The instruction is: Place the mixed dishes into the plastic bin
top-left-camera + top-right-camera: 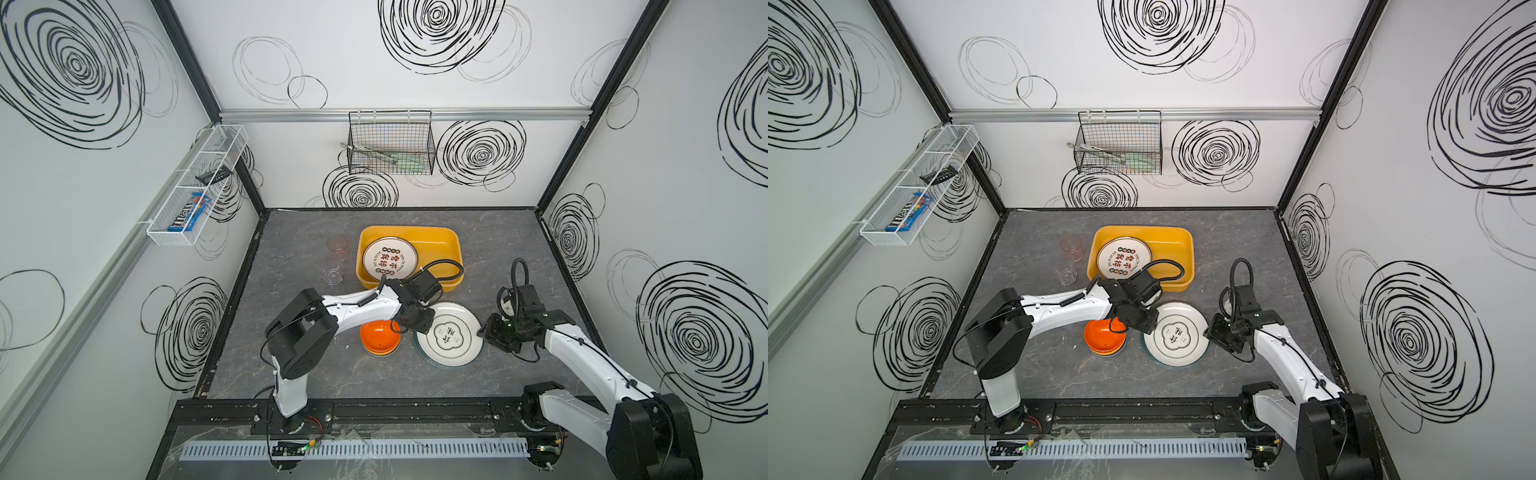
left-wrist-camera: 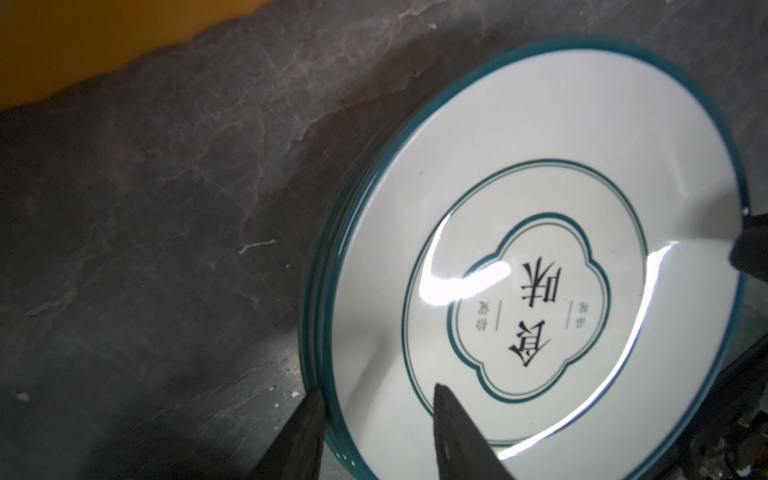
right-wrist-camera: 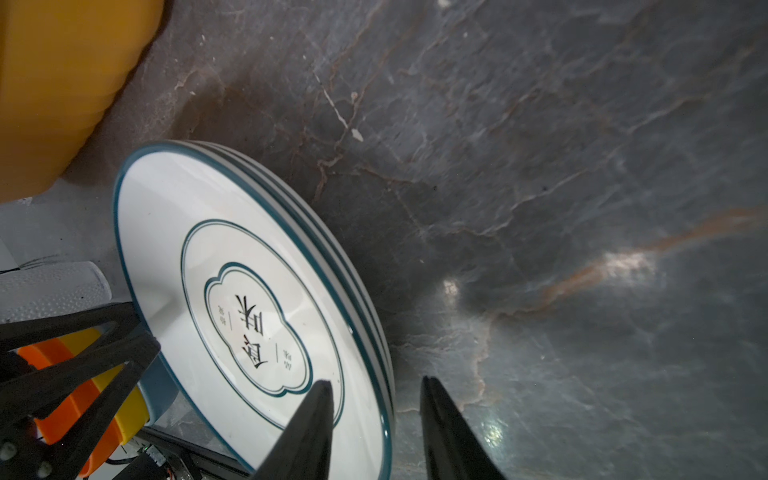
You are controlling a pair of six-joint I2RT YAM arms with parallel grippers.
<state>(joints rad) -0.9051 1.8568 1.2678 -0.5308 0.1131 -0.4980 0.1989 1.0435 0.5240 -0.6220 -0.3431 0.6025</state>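
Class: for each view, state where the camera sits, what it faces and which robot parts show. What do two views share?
Both top views: high over the arms' base side, looking down at the whole table; the left arm and right arm show.
Left wrist: on the left arm, looking past the left gripper at the green-rimmed plates.
Right wrist: on the right arm, facing those plates from the opposite side; the right gripper shows.
Shared: both wrist views show the plates and a corner of the plastic bin.

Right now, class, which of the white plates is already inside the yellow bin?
The plate with red and black characters, lying in the yellow bin; the green-rimmed plates are stacked on the table outside it.
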